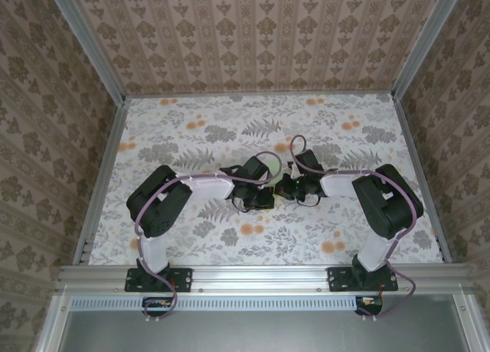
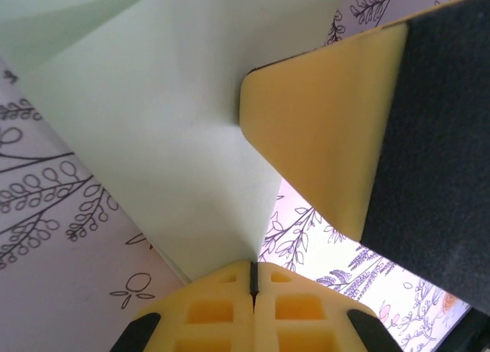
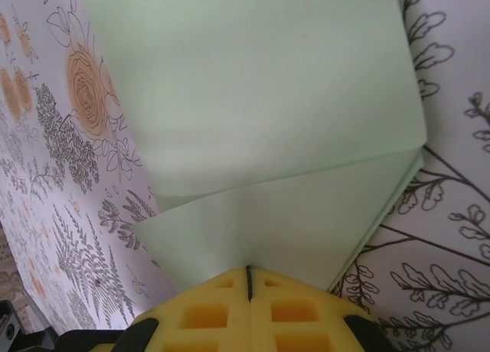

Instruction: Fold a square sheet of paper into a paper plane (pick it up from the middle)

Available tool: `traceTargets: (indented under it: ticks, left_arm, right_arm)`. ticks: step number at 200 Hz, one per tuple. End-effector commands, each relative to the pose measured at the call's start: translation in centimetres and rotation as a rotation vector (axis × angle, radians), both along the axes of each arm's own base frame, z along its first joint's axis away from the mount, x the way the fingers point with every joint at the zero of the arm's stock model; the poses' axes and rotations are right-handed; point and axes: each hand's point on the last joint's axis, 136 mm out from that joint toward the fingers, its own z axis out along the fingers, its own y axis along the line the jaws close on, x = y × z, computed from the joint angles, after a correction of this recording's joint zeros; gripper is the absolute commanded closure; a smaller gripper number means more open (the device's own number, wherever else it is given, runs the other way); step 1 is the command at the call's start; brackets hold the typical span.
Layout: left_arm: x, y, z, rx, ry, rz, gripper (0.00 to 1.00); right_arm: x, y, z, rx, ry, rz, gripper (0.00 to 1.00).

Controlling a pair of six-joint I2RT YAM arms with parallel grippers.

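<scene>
The left end effector (image 2: 253, 281) and right end effector (image 3: 249, 279) each clench the thin pale-green folded paper sheet (image 3: 253, 99), mid-frame over the floral surface (image 3: 46, 176); even tension and aligned edges should give a clean crease.

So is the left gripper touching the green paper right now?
Touching. The left wrist view shows the left gripper shut on the sheet of paper, whose edge runs into its closed seam.

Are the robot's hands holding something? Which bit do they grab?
Yes. The left hand and the right hand each pinch the folded green paper by an edge.
</scene>
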Motion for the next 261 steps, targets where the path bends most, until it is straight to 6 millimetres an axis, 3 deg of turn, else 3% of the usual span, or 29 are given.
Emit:
traceTargets:
  ticks: [1,55,95,131,166,187,219,261]
  left_arm:
    - [-5.5,3.5,-2.9,0.154,0.159,-0.053,1.00]
    - [-5.8,3.6,-2.4,0.146,0.139,-0.056,1.00]
    - [-4.6,2.5,0.3,0.085,0.053,-0.080,1.00]
    - [-0.8,1.9,3.7,0.008,-0.071,0.004,1.00]
    - [2.6,2.2,4.7,-0.027,-0.111,0.100,1.00]
    - [3.8,1.3,4.8,-0.049,-0.107,0.099,1.00]
    - [4.4,0.0,4.8,-0.058,-0.093,0.076,1.00]
    - [5.1,0.3,4.1,-0.015,-0.107,0.096,1.00]
  right_arm:
    - [-3.1,-3.9,-5.1,-0.185,0.159,-0.054,0.99]
    - [-3.1,-3.9,-4.8,-0.182,0.155,-0.056,0.99]
    - [-2.8,-3.4,-3.8,-0.148,0.140,-0.057,0.99]
    - [-1.0,-1.4,-0.1,-0.030,0.076,-0.052,0.96]
    - [0.3,-0.5,4.2,0.039,-0.002,-0.063,0.87]
    - [0.7,-1.6,5.4,0.017,-0.034,-0.102,0.77]
    - [0.7,-4.4,5.3,-0.040,-0.049,-0.175,0.62]
    - [0.9,-5.8,4.3,-0.061,-0.026,-0.189,0.57]
